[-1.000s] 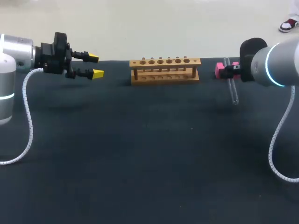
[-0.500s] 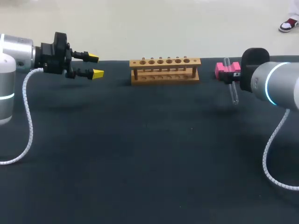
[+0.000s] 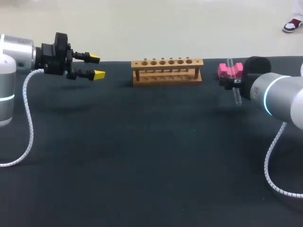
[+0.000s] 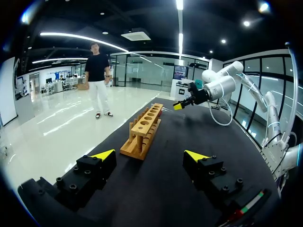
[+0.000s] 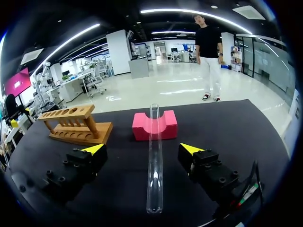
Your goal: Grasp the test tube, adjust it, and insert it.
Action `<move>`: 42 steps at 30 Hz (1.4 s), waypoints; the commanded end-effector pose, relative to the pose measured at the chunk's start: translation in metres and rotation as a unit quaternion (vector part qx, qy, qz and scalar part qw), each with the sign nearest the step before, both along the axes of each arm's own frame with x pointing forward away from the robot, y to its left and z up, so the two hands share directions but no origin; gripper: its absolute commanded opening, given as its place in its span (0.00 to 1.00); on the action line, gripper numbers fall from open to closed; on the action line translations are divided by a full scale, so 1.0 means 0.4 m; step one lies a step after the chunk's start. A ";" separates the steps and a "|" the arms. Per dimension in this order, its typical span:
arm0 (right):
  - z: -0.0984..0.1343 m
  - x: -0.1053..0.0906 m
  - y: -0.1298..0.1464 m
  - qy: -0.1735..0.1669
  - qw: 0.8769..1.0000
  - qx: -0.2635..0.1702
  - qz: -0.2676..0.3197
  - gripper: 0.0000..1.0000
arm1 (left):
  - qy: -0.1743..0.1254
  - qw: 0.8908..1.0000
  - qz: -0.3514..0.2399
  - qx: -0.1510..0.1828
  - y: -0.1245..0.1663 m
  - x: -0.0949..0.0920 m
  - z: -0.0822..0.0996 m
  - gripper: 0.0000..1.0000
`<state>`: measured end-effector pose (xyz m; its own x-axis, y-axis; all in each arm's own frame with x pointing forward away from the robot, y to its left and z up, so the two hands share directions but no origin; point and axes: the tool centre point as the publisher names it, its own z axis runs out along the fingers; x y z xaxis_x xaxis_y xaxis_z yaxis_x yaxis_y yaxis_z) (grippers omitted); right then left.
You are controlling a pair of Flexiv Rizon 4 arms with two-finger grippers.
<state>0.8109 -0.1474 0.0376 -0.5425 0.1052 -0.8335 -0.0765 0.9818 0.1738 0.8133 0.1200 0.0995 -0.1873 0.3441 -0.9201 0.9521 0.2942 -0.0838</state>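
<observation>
- Two grippers were over the black table (image 3: 142,161), one at each side.
- My left gripper (image 3: 97,66) hung in the air at the left, well apart from the wooden rack (image 3: 167,71). Its jaws were wide open and held nothing.
- The rack stood in the middle, near the far edge of the table. It had a row of round holes along its top.
- A pink block (image 5: 155,125) sat near the rack, on its right side. The two did not touch.
- The test tube (image 5: 154,161) was clear glass. Its far end lay in the dip on top of the pink block. The rest of it ran back toward my right wrist.
- My right gripper (image 5: 142,149) was at the tube with its jaws wide. One finger was on each side of the tube, and I saw a gap on both sides, so neither finger touched it.
</observation>
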 end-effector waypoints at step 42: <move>-0.101 0.034 -0.021 -0.267 0.963 0.015 -0.013 0.85 | -0.002 1.000 0.000 -0.002 0.002 -0.001 -0.002 1.00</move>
